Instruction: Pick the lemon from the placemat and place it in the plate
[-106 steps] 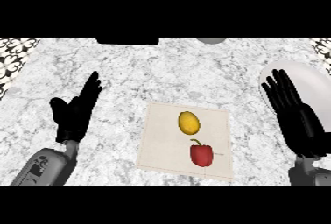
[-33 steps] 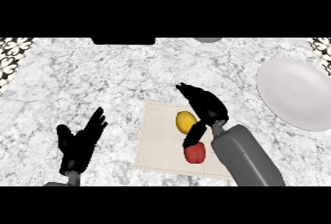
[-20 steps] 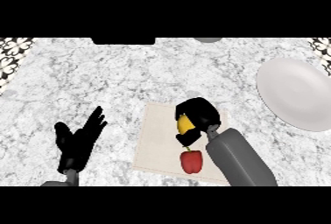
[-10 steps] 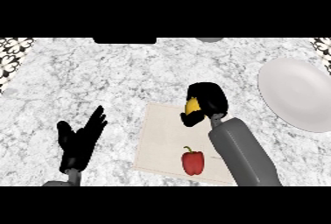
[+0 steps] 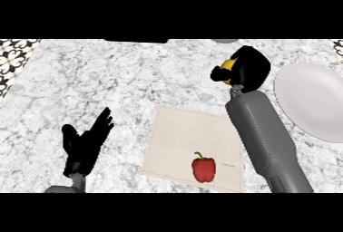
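Note:
My right hand point(image 5: 247, 69) is curled round the yellow lemon point(image 5: 230, 65), of which only a small part shows between the fingers. The hand hangs over the marble counter, beyond the far right corner of the beige placemat point(image 5: 184, 138) and just left of the white plate point(image 5: 315, 99). The plate lies at the right edge with nothing on it. My left hand point(image 5: 85, 141) rests open at the lower left, fingers up, off the placemat.
A red bell pepper point(image 5: 203, 167) lies on the near part of the placemat, beside my right forearm point(image 5: 264, 140). A patterned black-and-white surface point(image 5: 15, 52) borders the counter at the far left. Dark objects sit along the far edge.
My right hand closed on the lemon, lifted it off the placemat and carried it away and to the right, towards the plate. The left hand drew back towards the near edge.

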